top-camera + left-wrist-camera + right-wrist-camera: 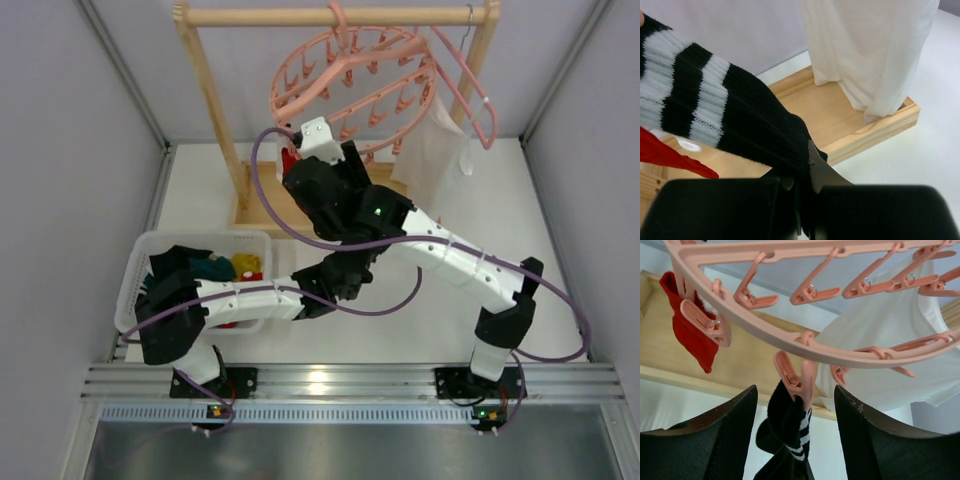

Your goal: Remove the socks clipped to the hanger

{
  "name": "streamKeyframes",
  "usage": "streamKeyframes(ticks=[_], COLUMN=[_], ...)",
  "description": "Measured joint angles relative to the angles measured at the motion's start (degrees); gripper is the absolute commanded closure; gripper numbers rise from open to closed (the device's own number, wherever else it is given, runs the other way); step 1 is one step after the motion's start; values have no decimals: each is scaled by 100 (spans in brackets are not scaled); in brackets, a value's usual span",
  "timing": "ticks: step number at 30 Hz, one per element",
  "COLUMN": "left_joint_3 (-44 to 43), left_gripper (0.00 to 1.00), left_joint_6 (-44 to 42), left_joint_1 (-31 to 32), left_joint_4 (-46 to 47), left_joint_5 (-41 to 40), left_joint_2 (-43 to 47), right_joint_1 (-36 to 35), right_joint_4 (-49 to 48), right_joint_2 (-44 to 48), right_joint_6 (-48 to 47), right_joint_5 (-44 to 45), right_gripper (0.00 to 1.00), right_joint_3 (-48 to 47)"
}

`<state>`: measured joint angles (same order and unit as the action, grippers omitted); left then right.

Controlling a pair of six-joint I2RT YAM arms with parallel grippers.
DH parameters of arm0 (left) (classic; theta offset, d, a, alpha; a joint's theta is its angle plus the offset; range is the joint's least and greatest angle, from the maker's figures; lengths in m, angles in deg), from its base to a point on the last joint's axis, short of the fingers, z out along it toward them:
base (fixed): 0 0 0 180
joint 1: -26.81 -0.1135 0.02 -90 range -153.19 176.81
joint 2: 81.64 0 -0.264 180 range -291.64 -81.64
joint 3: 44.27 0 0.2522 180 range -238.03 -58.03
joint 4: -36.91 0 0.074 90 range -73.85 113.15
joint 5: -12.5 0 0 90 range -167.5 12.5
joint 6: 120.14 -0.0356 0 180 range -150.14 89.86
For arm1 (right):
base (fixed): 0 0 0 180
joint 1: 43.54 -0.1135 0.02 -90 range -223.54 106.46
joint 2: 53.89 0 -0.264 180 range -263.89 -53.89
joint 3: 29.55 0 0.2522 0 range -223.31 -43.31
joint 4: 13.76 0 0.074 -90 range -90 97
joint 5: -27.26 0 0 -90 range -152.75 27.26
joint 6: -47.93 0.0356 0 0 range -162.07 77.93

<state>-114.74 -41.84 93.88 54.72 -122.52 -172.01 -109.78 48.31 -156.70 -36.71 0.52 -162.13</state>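
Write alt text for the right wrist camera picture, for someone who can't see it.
The right hand, open, frames a pink clip gripping a black sock with white stripes, hanging from a curved pink hanger. A red sock is clipped at left, a white cloth hangs at right, and a wooden base lies behind.

The hanger [790,335] is smooth salmon-pink plastic with a faint sheen. Its clips [760,300] are the same plastic, fitted with small bright metal springs [812,288]. The striped sock [715,110] is a thick ribbed knit, matt and slightly fuzzy, and the red sock [692,335] is soft matt cloth. The white bag [875,50] is thin, smooth woven cloth, creased into folds. The base [850,120] under it is pale bare wood, matt, with visible grain. The right hand [795,390] has fingers [875,440] of matt black plastic with a fine layered grain. The worktop [940,140] is smooth matt white.
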Motion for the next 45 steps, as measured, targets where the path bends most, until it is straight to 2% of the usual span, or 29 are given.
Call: streamKeyframes(ticks=[9, 18, 31, 40, 43, 44, 45], left_joint_3=[-660, -1211, -1370, -1370, -1370, -1370, -1370], left_gripper=[100, 100, 100, 100, 100, 100, 100], left_joint_6=[-260, -568, -667, -664, -660, -658, -656], left_joint_1=[291, 505, 605, 662, 662, 662, 662], left_joint_4=[20, 42, 48, 59, 59, 59, 59], left_joint_5=[-157, -435, -562, -557, -555, -551, -551], left_joint_2=[-262, -791, -953, -953, -953, -953, -953], right_joint_1=[177, 188, 273, 444, 444, 444, 444], right_joint_4=[190, 420, 415, -162, -448, -544, -621], right_joint_2=[605, 616, 614, 608, 599, 599, 599], right_joint_6=[267, 175, -367, -1060, -1303, -1357, -1443], right_joint_5=[-177, -444, 225, 590, 643, 656, 660], right_gripper=[37, 35, 36, 46, 59, 73, 78], right_joint_3=[184, 184, 299, 743, 789, 793, 793])
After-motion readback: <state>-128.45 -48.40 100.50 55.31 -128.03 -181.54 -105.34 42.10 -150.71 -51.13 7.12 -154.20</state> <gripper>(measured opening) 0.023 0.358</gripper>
